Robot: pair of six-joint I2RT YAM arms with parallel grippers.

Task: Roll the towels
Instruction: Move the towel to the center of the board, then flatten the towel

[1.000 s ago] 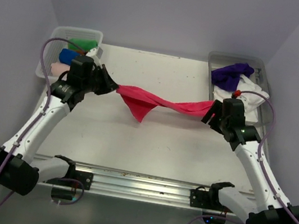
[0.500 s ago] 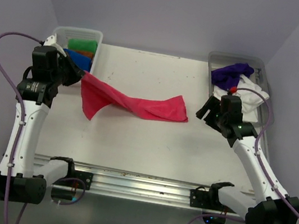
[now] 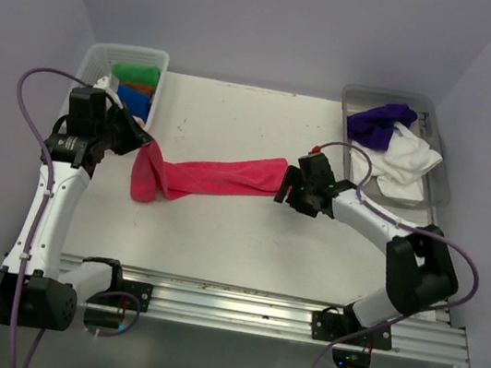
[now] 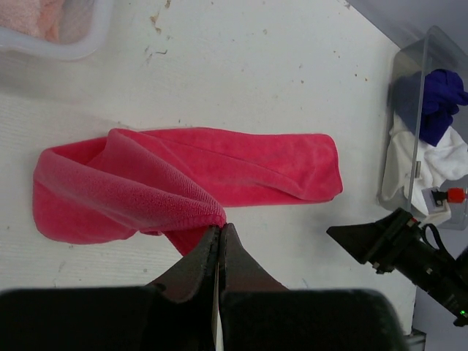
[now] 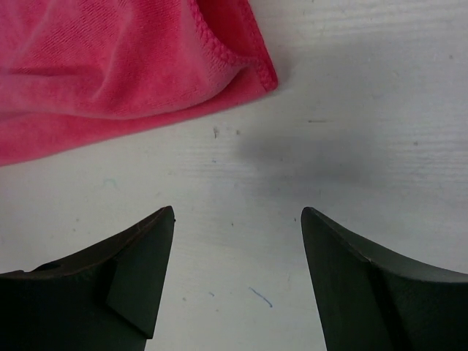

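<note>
Pink towel (image 3: pixel 214 177) lay stretched across the middle of the table (image 3: pixel 247 231) in the top view, bunched up at its left end. Left gripper (image 4: pixel 219 235) had its fingers pinched tight on a fold at that end. Right gripper (image 5: pixel 238 213) sat wide open just off the towel's right end, gripping nothing, bare table between its fingers.
</note>
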